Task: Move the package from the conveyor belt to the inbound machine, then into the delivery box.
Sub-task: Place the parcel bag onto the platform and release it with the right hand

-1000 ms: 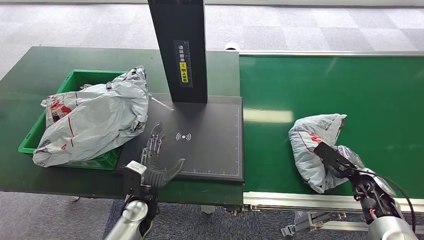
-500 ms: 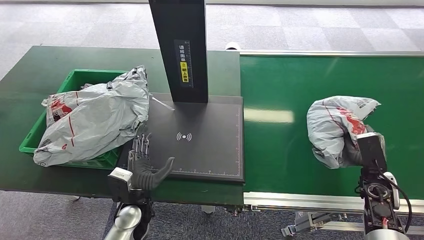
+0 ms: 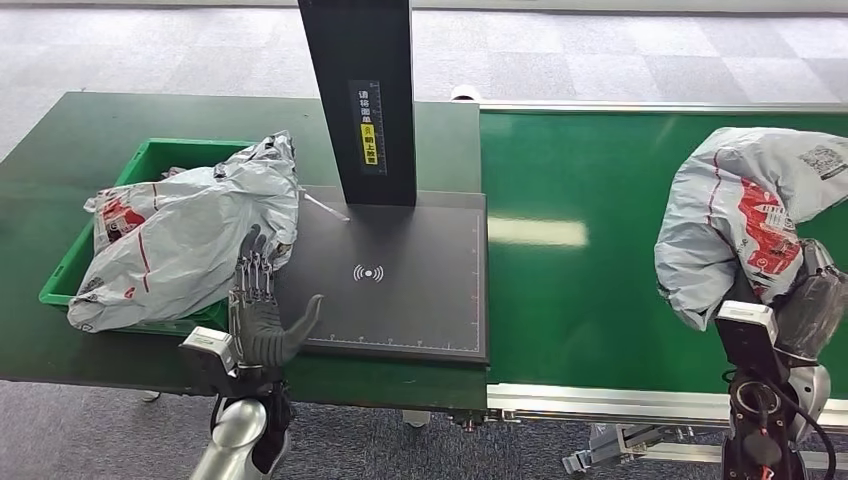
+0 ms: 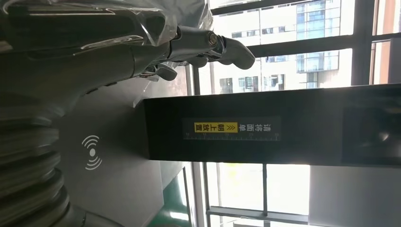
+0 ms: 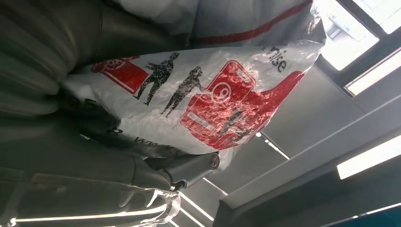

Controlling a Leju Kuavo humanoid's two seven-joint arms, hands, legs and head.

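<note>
Right robot hand (image 3: 800, 310) lifted package (image 3: 745, 215) off conveyor belt (image 3: 570, 290); left robot hand (image 3: 258, 318) shifted left.

A dark green worktop (image 3: 60, 130) takes up the left side, and a green conveyor belt (image 3: 600, 200) abuts its right edge. On the worktop sits a green crate (image 3: 60, 285) at the left, heaped with a grey plastic bag (image 3: 180, 240). Just beside the crate lies the flat black inbound machine (image 3: 410, 290), its black column (image 3: 360, 90) rising at the rear. Grey carpet tiles cover the floor (image 3: 600, 50) beyond.
</note>
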